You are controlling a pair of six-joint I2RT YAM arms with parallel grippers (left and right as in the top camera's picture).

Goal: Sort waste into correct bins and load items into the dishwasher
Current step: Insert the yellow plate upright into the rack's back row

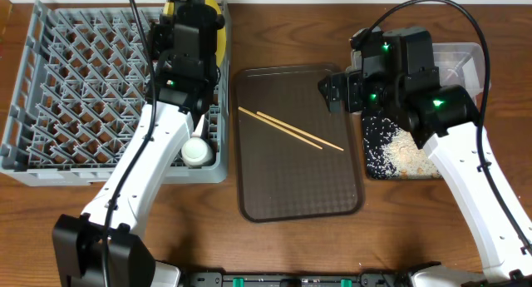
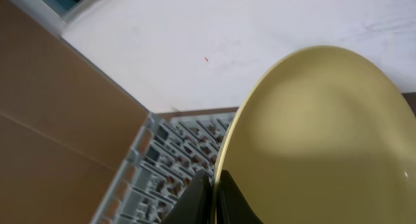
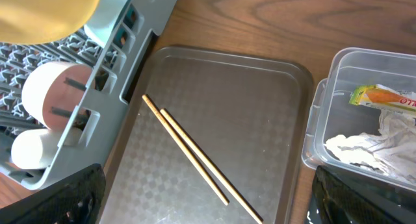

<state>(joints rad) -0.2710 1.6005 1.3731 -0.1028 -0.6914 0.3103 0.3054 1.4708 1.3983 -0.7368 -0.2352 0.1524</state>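
Brown wooden tabletop is carrying the whole scene. On it the left gripper (image 2: 212,197) is squeezing its jaws together on the rim of the yellow plate (image 2: 318,139). It is holding the plate on edge over the far right corner of the grey dish rack (image 2: 175,152). Whether the plate is touching the pegs cannot be told. A small white cup (image 1: 196,150) is sitting in the rack's near corner beside the brown tray (image 1: 299,187).

The right gripper (image 3: 214,208) is hanging over that tray's right edge with its fingers (image 3: 65,198) spread wide apart, gripping nothing. Below it, two wooden chopsticks (image 3: 195,156) are lying side by side diagonally on the tray.

Just right of the tray, the clear tub (image 3: 323,120) is holding the green-yellow wrapper (image 3: 383,97) and the crumpled tissue (image 3: 383,143). Nearer the robot, the black tray (image 1: 371,166) is holding the rice scraps (image 1: 407,154).
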